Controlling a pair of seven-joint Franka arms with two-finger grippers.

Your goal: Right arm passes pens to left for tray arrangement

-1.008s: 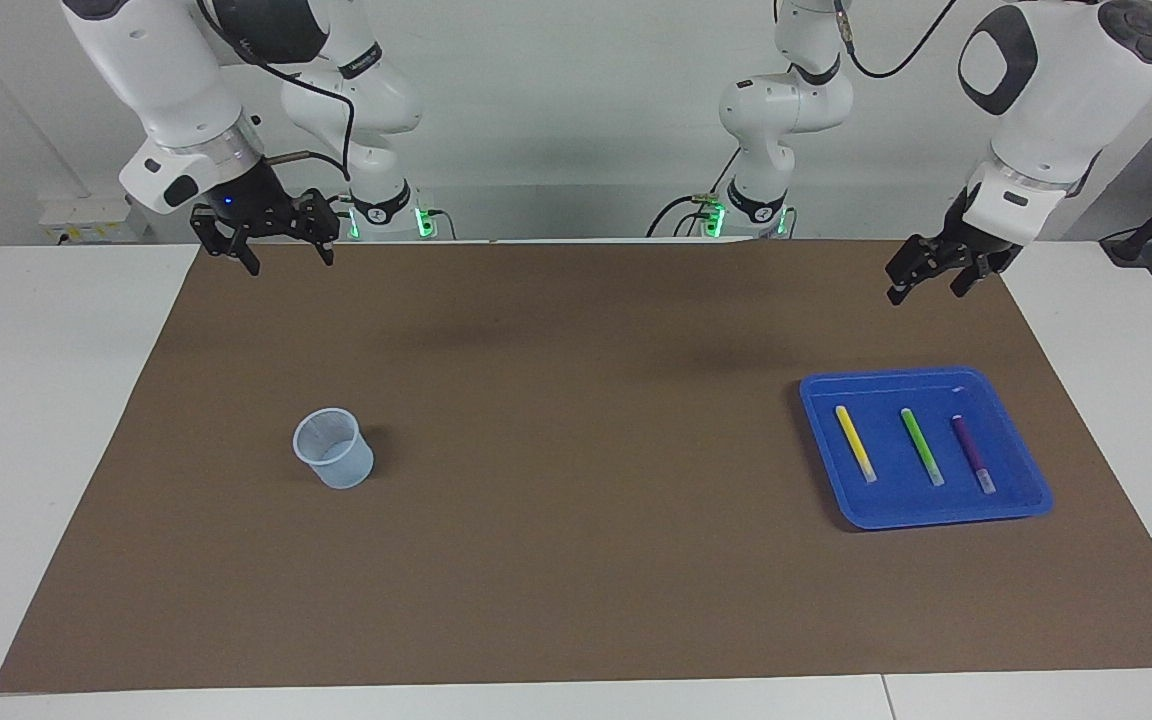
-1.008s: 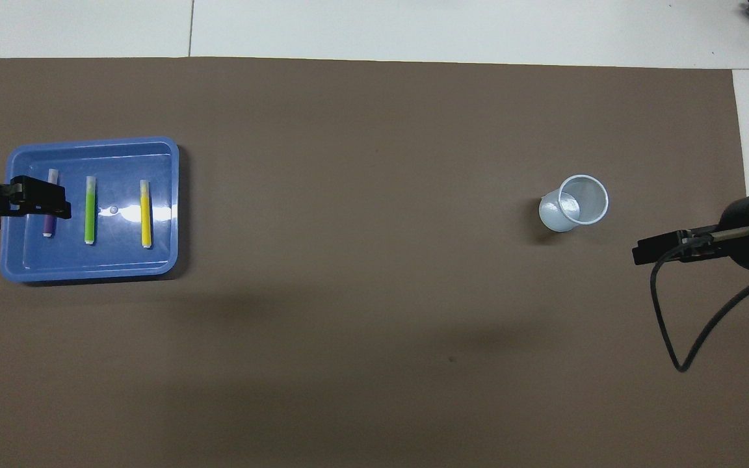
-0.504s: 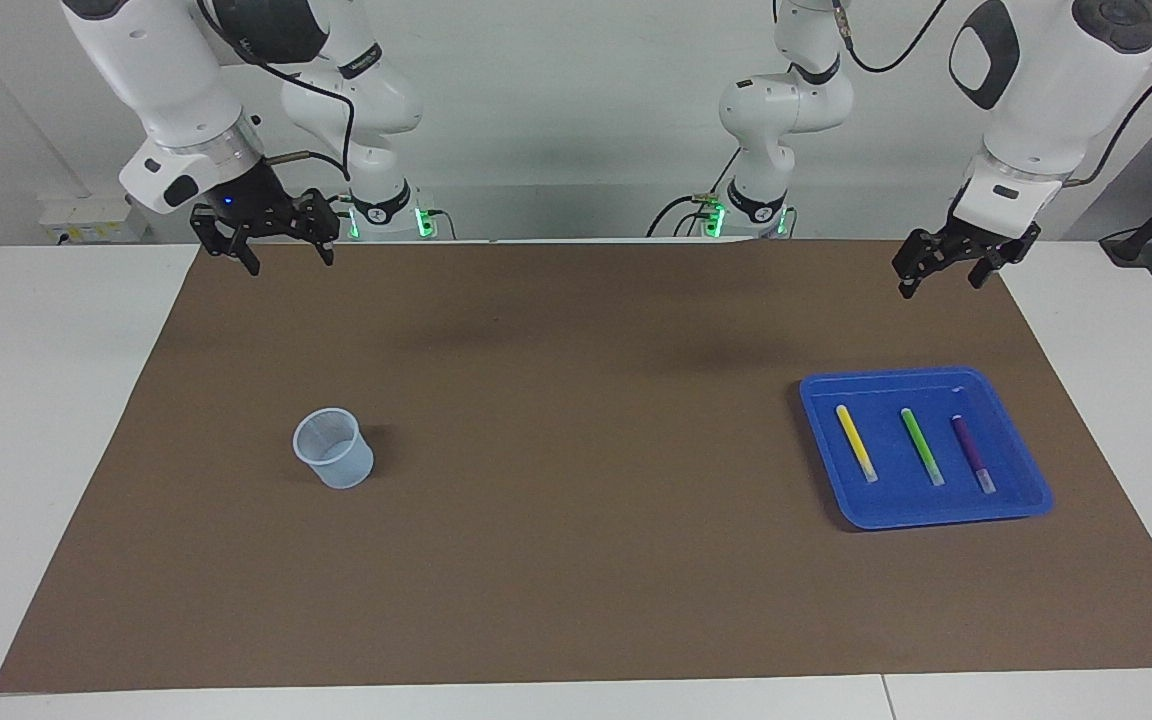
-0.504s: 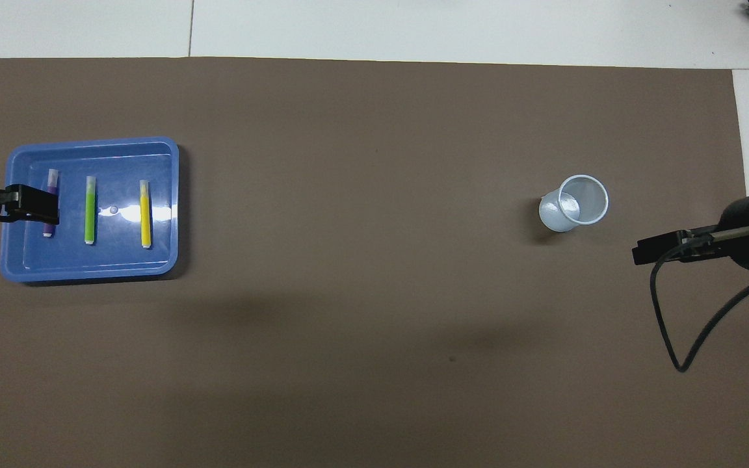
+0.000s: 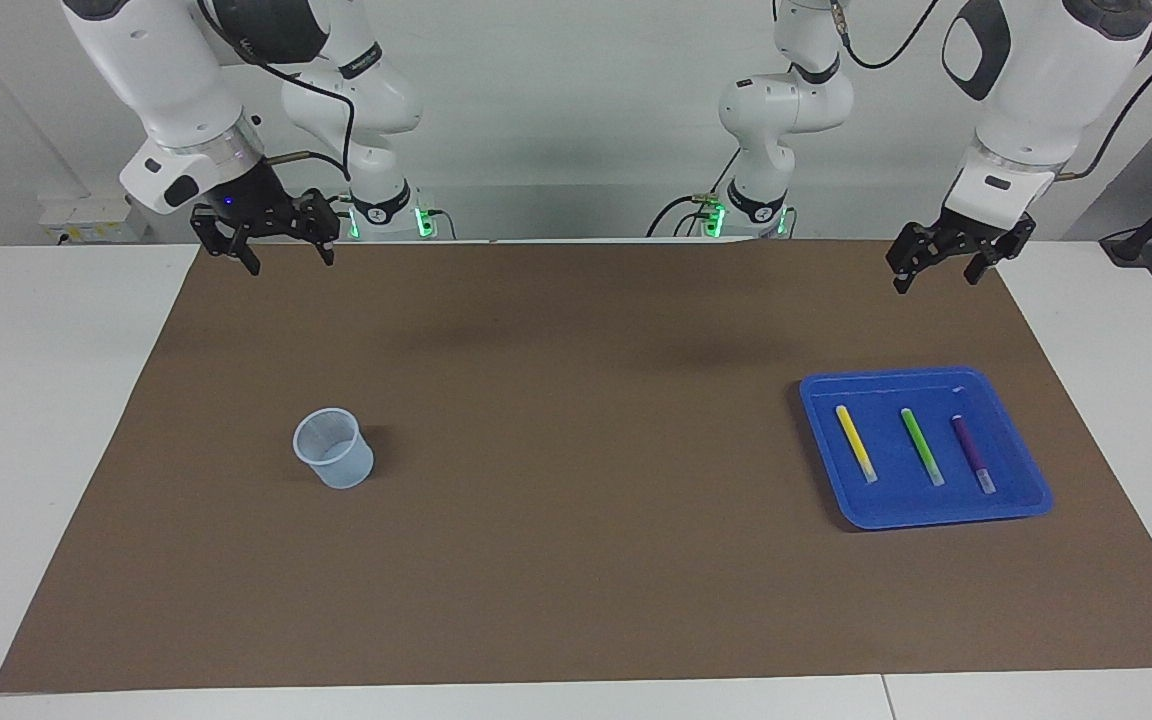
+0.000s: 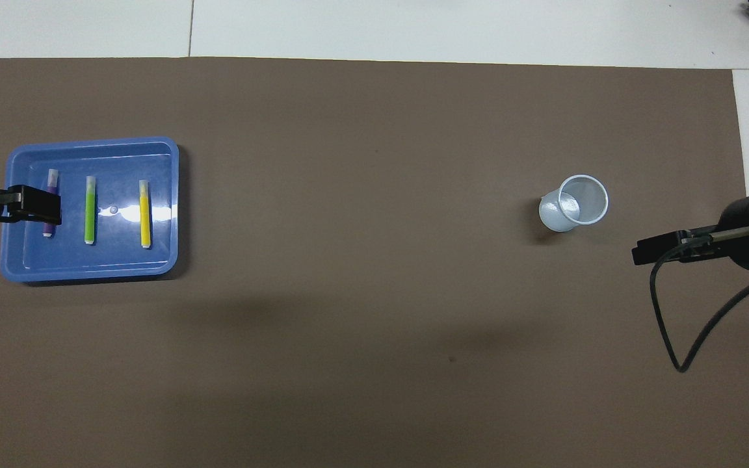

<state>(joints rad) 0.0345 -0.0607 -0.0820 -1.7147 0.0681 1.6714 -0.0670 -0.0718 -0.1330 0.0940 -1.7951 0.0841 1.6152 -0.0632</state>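
While both arms hang raised at the robots' edge of the brown mat (image 5: 576,560), neither one holds anything. The right gripper (image 5: 279,252) hovers over the mat's corner at the right arm's end, its two black fingers spread apart and empty, a small blue light showing on its base. The left gripper (image 5: 937,270) hovers over the mat's edge at the left arm's end, fingers likewise spread and empty.

Farther out from the right gripper, well apart from it, a small clear cup (image 5: 333,447) stands upright on the mat with nothing visible inside.

Farther out from the left gripper, and well below it, sits the blue tray (image 5: 936,510) flat on the mat. All three pens lie in it side by side, apart from one another and roughly parallel, each running away from the robots. The purple pen (image 5: 972,453) lies toward the left arm's end, the green pen (image 5: 922,446) in the middle, and the yellow pen (image 5: 855,443) on the cup's side. From overhead, the left gripper's black tip covers part of the purple pen.
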